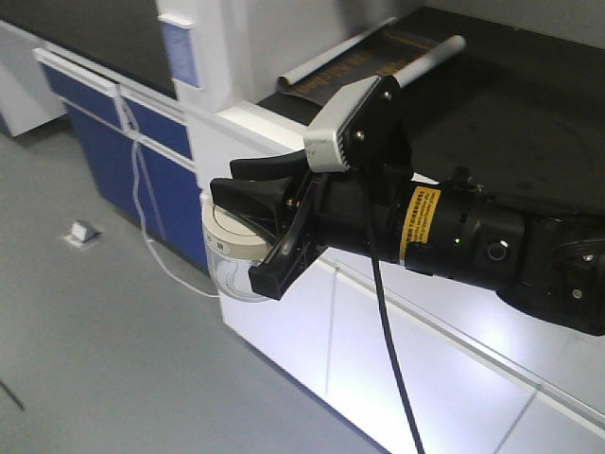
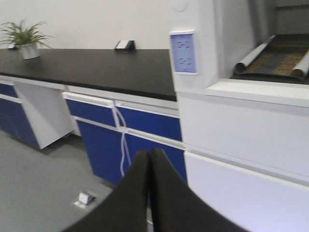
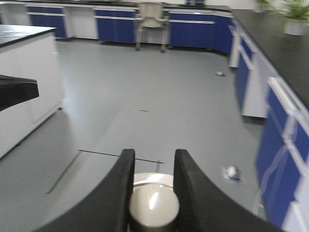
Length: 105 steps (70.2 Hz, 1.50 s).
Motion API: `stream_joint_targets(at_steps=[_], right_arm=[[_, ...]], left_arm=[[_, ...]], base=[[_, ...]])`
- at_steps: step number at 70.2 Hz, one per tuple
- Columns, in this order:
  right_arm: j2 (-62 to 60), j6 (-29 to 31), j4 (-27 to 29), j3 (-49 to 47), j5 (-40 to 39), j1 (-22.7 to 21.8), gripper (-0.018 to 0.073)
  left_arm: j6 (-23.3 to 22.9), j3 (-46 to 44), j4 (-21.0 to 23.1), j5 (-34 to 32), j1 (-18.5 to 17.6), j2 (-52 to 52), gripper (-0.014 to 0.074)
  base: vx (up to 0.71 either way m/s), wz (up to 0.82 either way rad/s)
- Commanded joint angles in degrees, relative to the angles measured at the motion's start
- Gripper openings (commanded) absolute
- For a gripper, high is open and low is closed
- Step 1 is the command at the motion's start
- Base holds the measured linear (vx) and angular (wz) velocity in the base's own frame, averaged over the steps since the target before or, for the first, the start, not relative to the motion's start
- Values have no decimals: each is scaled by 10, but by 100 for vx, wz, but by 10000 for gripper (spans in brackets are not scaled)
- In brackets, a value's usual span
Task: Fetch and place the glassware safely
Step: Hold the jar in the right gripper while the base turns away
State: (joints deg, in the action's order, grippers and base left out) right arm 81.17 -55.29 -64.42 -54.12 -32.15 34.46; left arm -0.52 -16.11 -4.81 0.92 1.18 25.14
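Grey lab floor (image 3: 145, 96), blue-fronted cabinets (image 2: 145, 123) around you. Your right gripper (image 1: 248, 227) clamped on knob of small clear glass jar with cream-white lid (image 1: 225, 242); jar hangs above floor beside white bench front (image 1: 397, 378). Your left gripper (image 2: 149, 155): fingers pressed together, empty.

Your right tool (image 3: 153, 154) is matte black, and so is the left tool (image 2: 148, 157). The jar (image 1: 232, 279) is clear glass with a cream-white lid (image 3: 153, 208). The black arm (image 1: 492, 246) carries a yellow label (image 1: 421, 222) with dark print and a pale grey bracket (image 1: 336, 132). The cabinets (image 2: 145, 123) have deep blue fronts in white frames. The surface (image 2: 96, 67) is black and the floor (image 3: 145, 96) grey. The rolled mat (image 1: 359, 61) is black with gold lettering.
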Motion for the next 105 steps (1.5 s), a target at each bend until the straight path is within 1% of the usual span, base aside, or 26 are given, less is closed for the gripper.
stream_joint_targets(at_steps=[1, 51, 83, 105], right_arm=[[-23, 2, 23, -18, -33, 0, -3], [-23, 2, 23, -18, -33, 0, -3], [-23, 2, 23, -18, -32, 0, -3], [-23, 2, 23, -18, -33, 0, -3]], left_arm=[[-3, -17, 4, -45, 0, 2, -7], [-3, -17, 4, -45, 0, 2, -7], [-3, -17, 4, -45, 0, 2, -7], [-3, -17, 4, -45, 0, 2, -7]], base=[[-3, 78], [3, 86], [19, 48], [32, 28]])
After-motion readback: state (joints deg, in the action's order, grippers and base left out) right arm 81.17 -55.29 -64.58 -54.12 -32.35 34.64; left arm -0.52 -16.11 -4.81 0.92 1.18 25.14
